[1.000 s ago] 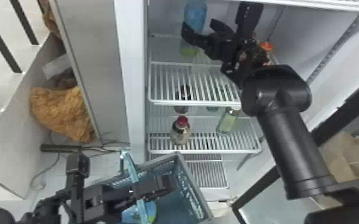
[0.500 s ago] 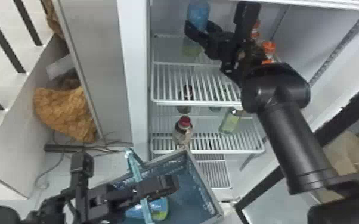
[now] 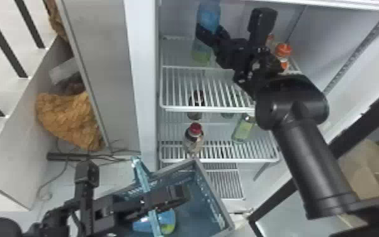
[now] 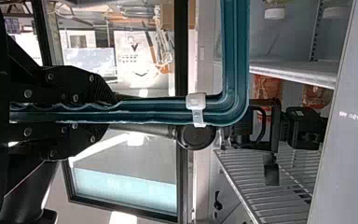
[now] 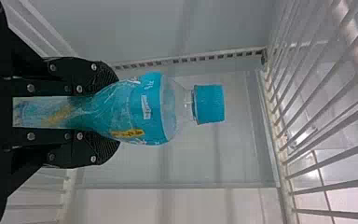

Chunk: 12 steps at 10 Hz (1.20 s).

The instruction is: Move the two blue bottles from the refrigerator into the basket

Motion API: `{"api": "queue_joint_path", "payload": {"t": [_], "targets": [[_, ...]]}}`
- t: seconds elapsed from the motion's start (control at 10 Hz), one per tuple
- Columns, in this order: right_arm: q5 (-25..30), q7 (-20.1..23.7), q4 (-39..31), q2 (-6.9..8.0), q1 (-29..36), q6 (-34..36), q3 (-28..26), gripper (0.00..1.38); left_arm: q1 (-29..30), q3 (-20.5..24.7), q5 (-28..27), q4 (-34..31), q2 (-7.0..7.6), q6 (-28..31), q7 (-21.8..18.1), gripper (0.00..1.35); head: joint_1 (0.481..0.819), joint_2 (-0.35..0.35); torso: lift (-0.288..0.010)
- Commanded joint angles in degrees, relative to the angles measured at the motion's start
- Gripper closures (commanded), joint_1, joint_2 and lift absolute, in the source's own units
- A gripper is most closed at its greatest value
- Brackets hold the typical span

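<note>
My right gripper [image 3: 212, 35] is shut around the middle of a blue bottle [image 3: 209, 15], which stands upright on the refrigerator's upper wire shelf [image 3: 198, 91]. In the right wrist view the fingers of the right gripper [image 5: 108, 113] press both sides of the blue bottle [image 5: 142, 109], its cap beyond them. My left gripper [image 3: 170, 197] is over the basket [image 3: 215, 201], shut on its light-blue handle [image 3: 141, 173]; the left wrist view has the handle [image 4: 154, 111] between the fingers of the left gripper [image 4: 109, 112]. Another blue bottle [image 3: 168, 219] lies in the basket, partly behind the handle.
Orange-capped bottles [image 3: 283, 50] stand right of my right gripper. A red-capped bottle [image 3: 194, 137] and a green bottle [image 3: 243, 129] are on the lower shelf. The refrigerator's left wall edge [image 3: 141, 78] stands close beside the upper bottle.
My right gripper's fingers have closed in from both sides onto the blue bottle. The left gripper has kept its hold on the handle, and the basket shows slightly farther right.
</note>
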Motion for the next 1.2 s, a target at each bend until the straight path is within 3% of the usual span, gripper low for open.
{"api": "queue_joint_path", "payload": {"t": [0.0, 0.6, 1.1], "targets": [[0.1, 0.4, -2.4, -0.13, 2.0, -0.5, -0.2, 1.28, 0.1, -0.1, 0.0, 0.1, 0.0, 0.0, 0.0, 1.2, 0.695, -0.13, -0.01], [-0.1, 2.2, -13.5, -0.65, 10.0, -1.5, -0.7, 1.28, 0.2, -0.1, 0.0, 0.1, -0.09, -0.2, 0.0, 1.2, 0.695, -0.12, -0.01], [-1.5, 4.3, -24.4, -1.27, 18.3, 2.1, -1.6, 1.28, 0.7, -0.2, 0.1, 0.1, -0.09, -0.2, 0.0, 1.2, 0.695, -0.112, -0.01]]}}
